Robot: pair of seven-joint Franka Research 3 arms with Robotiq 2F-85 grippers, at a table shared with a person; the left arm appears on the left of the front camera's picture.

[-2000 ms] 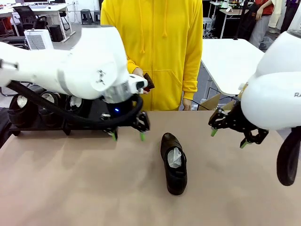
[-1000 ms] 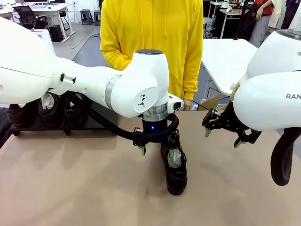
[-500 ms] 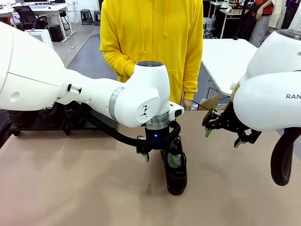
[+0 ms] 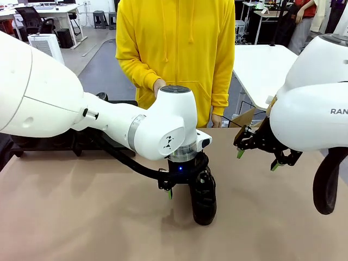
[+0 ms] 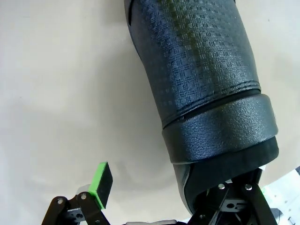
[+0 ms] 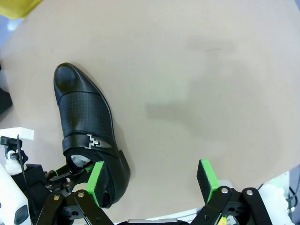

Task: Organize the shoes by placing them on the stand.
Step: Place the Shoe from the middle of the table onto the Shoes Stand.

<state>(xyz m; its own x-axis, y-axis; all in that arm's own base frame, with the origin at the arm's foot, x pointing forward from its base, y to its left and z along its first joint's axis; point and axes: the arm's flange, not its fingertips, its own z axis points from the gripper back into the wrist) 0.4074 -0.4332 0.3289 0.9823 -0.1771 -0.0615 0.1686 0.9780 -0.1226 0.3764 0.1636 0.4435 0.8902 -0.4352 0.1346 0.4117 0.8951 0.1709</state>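
Note:
One black shoe (image 4: pixel 204 198) lies on the tan table in the middle, toe away from me. My left gripper (image 4: pixel 187 191) has come down over its heel end and stands open. One green fingertip (image 5: pixel 101 183) is off the shoe's side with a gap. The other finger is hidden by the shoe (image 5: pixel 206 93). My right gripper (image 4: pixel 258 155) hovers open to the right of the shoe, holding nothing. Its wrist view shows the shoe (image 6: pixel 86 124) beyond its left pad (image 6: pixel 97 183). The black stand (image 4: pixel 81 145) sits at the table's far left, mostly hidden by my left arm.
A person in a yellow hoodie (image 4: pixel 174 54) stands at the far edge, one hand (image 4: pixel 159 85) just above my left arm. A white table (image 4: pixel 266 70) and a cardboard flap (image 4: pixel 244 117) lie behind on the right. Bare tabletop (image 4: pixel 81 217) spreads left of the shoe.
My left arm swung from the stand side to the middle and lowered its gripper over the shoe's heel end. The right arm shifted slightly left, then held still.

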